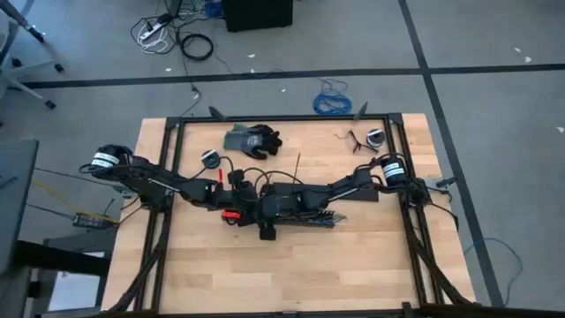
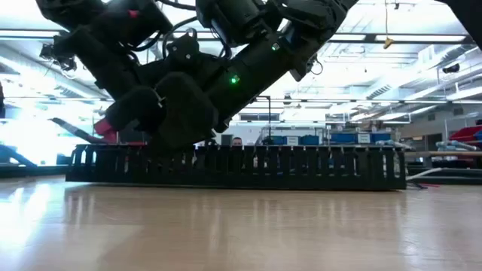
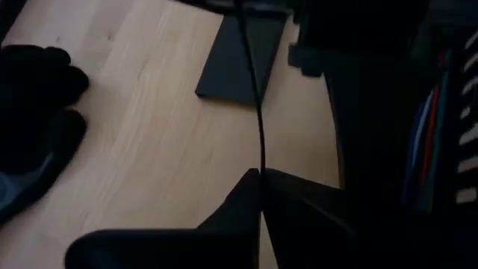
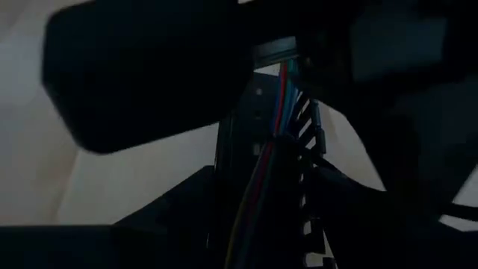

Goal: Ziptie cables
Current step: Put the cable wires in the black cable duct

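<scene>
My two arms meet at the table's middle, over a black slotted cable duct (image 1: 311, 218) (image 2: 248, 165) that lies flat on the wood. Thin coloured cables (image 4: 263, 168) (image 3: 433, 138) run along the duct. My left gripper (image 3: 260, 196) (image 1: 254, 200) is shut on a thin black ziptie strip (image 3: 261, 127) (image 1: 296, 166) beside the duct. My right gripper (image 1: 275, 210) hovers right at the duct and the cables. Its own wrist view is too dark to show whether it touches them. My left gripper pinches the thin black strip (image 3: 261, 175) between its two fingertips. The strip runs on straight from the fingertips, in line with the fingers, over the bare wood toward a flat black piece. Its held end is hidden between the fingers.
A pair of dark work gloves (image 1: 252, 140) (image 3: 33, 119) lies toward the far edge. A small reel and loose black strips (image 1: 366, 139) lie at the far right. A flat black piece (image 3: 243, 60) lies on the wood. Bare wood (image 1: 291, 274) spreads along the near edge.
</scene>
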{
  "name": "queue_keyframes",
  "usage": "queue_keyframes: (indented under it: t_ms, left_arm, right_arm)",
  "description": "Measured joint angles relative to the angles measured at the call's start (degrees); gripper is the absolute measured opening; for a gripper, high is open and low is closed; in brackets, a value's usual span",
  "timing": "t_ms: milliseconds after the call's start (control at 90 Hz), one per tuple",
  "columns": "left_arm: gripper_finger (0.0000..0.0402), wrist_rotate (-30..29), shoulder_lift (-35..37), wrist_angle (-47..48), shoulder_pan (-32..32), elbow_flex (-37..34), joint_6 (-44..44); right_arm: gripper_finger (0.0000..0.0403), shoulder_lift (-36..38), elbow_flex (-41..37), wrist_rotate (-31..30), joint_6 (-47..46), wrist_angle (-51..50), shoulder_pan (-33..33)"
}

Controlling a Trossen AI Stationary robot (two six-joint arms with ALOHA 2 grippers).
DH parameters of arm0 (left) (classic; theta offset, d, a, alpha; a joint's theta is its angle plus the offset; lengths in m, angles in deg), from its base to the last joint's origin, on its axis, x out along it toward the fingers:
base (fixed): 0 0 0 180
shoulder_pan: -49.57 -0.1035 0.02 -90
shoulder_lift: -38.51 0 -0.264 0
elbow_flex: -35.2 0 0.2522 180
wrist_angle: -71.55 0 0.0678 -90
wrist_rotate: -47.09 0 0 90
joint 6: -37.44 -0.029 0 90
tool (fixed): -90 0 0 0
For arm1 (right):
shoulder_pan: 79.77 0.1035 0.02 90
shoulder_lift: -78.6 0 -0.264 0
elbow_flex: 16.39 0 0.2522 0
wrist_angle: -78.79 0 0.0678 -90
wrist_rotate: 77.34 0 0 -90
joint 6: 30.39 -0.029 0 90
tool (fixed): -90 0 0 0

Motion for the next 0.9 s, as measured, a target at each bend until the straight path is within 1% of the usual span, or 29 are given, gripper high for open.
queue_keyframes:
  t_ms: [111,222,356,500,700,900]
  left_arm:
    - [0.0,-0.07,0.08,1.9,0.02,0.47,0.22]
    - [0.0,-0.48,1.54,4.08,0.15,1.88,0.26]
    - [0.0,-1.27,4.11,5.71,0.76,2.81,-0.06]
    - [0.0,-1.73,5.09,8.03,0.79,2.9,0.85]
    - [0.0,-1.92,5.09,6.64,0.79,0.85,2.61]
    - [0.0,-2.14,5.1,5.81,0.79,-0.26,2.94]
  right_arm:
    - [0.0215,0.0,-0.01,-0.3,-0.09,0.1,-0.09]
    - [0.0225,0.0,-0.03,-1.65,-1.48,0.12,-0.17]
    - [0.0255,0.11,-0.07,-2.71,-2.65,0.34,-0.35]
    - [0.0293,0.28,-0.07,-2.92,-2.65,0.58,-0.37]
    - [0.0327,0.28,-0.1,-2.74,-2.37,0.58,-0.35]
    - [0.0333,0.28,-0.12,-2.78,-1.16,1.34,-0.35]
